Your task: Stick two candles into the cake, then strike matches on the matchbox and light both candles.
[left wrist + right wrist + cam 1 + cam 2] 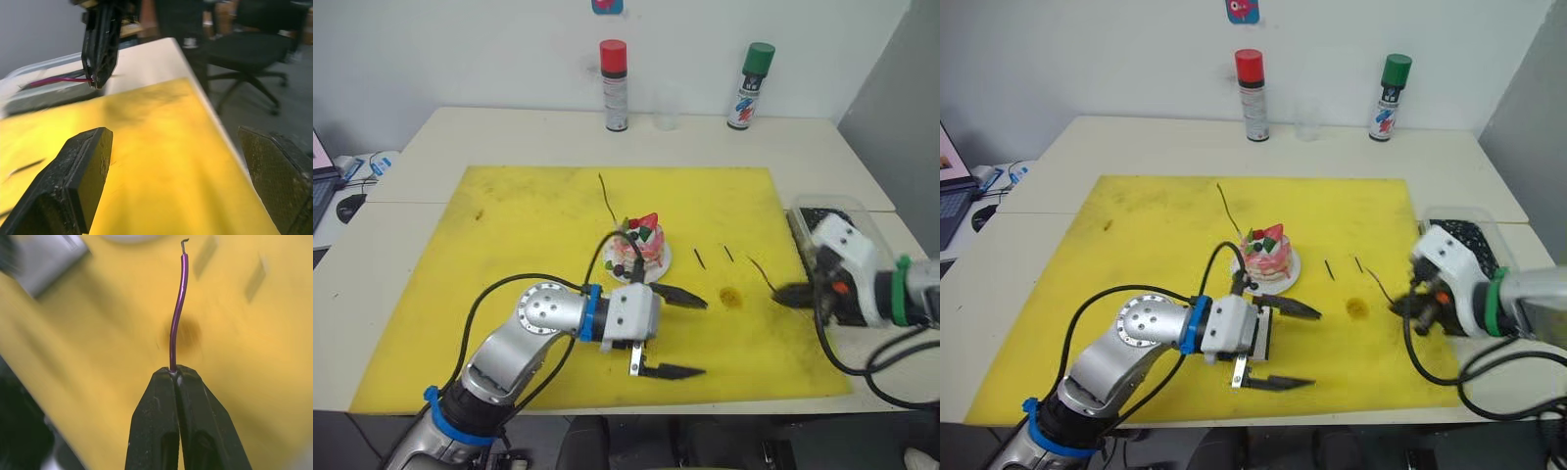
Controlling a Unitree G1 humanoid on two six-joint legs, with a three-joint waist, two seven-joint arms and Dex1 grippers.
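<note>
Claw number one, the right claw (173, 374), is squeezed shut on one candle (177, 308). That candle is thin and long, bends a little, and looks purple up close. It sticks out past the claw tips over the yellow mat (509, 255), near a small dark spot (731, 296) on the mat.

The mat covers most of a pale table (509, 132). At the back of the table stand a spray can with a red cap (615, 86), a clear cup (667, 116) and a spray can with a green cap (750, 86), by a white wall. A clear tub (847, 211) sits at the right edge of the mat, just behind the right claw.

The cake (642, 247) is small, round and pink, with a red strawberry on top. It sits on a little white plate near the middle of the mat. The second candle (607, 196) stands in the back left of the cake. Two short dark matches (699, 258) lie side by side to the right of the cake.

The left claw (680, 333) is wide open and holds nothing. It hovers over the mat just in front of the cake, and its far finger ends beside the plate.
</note>
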